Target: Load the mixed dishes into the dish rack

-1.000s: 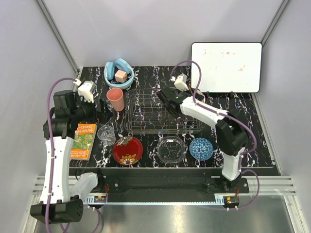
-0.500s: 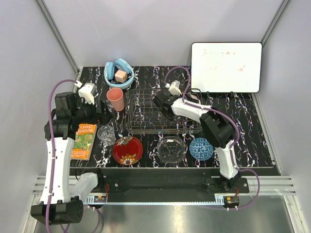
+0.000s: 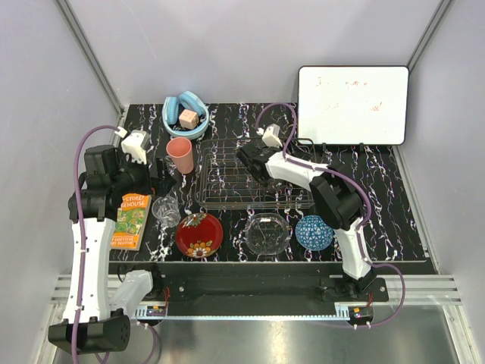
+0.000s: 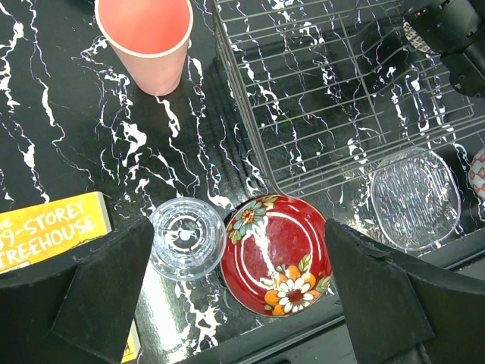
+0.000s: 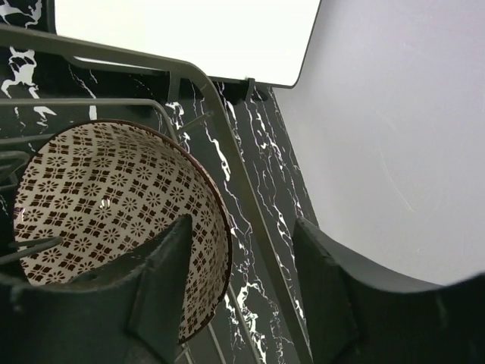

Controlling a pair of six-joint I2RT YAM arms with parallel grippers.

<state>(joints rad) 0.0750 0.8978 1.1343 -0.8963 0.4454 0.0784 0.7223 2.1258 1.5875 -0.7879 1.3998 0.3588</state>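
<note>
Marbled table (image 3: 379, 205); both wrist views show pale bowl (image 5: 114, 189) in dish rack (image 3: 223, 171).

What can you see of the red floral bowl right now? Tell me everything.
The red floral bowl is glossy red, ceramic-looking, with painted flowers inside its rim. It sits upright and empty on the black marbled table, outside the dish rack's near corner, between the glass tumbler and clear glass bowl. Nothing grips it.

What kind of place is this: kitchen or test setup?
Probably a lab test cell, not a kitchen: bare grey walls, a whiteboard at the back, arms bolted to a metal rail.
</note>
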